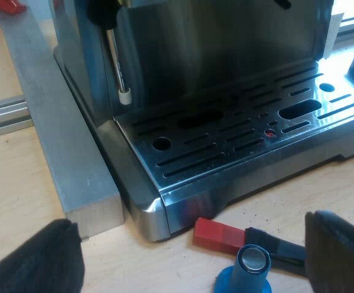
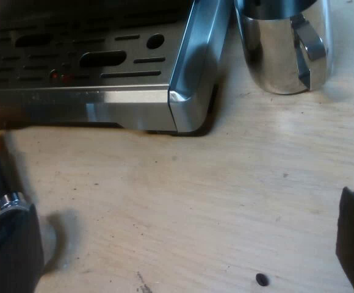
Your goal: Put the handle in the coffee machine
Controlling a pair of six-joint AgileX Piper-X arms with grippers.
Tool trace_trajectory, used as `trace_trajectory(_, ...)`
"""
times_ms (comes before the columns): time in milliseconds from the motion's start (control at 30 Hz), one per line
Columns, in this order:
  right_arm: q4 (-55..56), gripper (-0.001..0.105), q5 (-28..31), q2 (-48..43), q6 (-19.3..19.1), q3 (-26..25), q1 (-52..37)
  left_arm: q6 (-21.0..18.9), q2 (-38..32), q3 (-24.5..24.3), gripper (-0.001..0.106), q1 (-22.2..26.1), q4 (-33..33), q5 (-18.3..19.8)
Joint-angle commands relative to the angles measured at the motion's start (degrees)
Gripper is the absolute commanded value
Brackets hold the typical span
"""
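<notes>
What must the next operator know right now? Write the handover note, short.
Left tool: open, empty, over the table by the espresso machine's front corner.
Right tool: open, empty, over the table near the metal jug.
Holder handle: loose on the table, red end toward the machine, blue tamper beside it.
Done: nothing; handle not gripped.
Left: grasp it, lock it into the machine's front.

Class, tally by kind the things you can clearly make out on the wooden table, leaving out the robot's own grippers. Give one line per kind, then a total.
Espresso machine: 1
Holder with red-ended handle: 1
Blue tamper: 1
Steel jug: 1
Aluminium bar: 1
Total: 5
</notes>
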Motion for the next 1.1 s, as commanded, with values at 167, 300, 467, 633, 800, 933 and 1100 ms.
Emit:
trace_trajectory(167,-0.37,0.105,-7.75,-0.32,-1.12,-0.42,-0.03,-2.00,-0.02,-0.40,0.076,-0.16,-0.02,1.06)
trace_trajectory(300,-0.22,0.105,-8.09,-0.32,1.76,-2.97,-0.03,-3.14,0.80,-3.54,0.076,-0.29,3.32,1.61)
trace_trajectory(467,4.21,0.103,-10.65,0.95,5.68,-7.53,-0.03,-3.09,2.08,-8.30,0.080,-0.94,3.27,3.80)
trace_trajectory(633,7.86,0.094,-11.89,3.80,9.38,-12.59,1.89,-3.09,4.23,-12.37,0.084,-3.09,3.28,5.53)
trace_trajectory(800,10.78,0.094,-13.39,8.03,11.40,-15.94,6.26,-2.88,6.74,-13.28,0.084,-7.01,3.28,5.87)
trace_trajectory(933,11.31,0.094,-13.76,11.53,14.28,-17.03,9.31,-2.15,8.10,-13.28,0.084,-10.00,3.28,5.87)
trace_trajectory(1100,11.66,0.094,-16.99,16.69,19.77,-17.66,13.92,0.63,10.42,-13.28,0.084,-13.75,3.28,5.90)
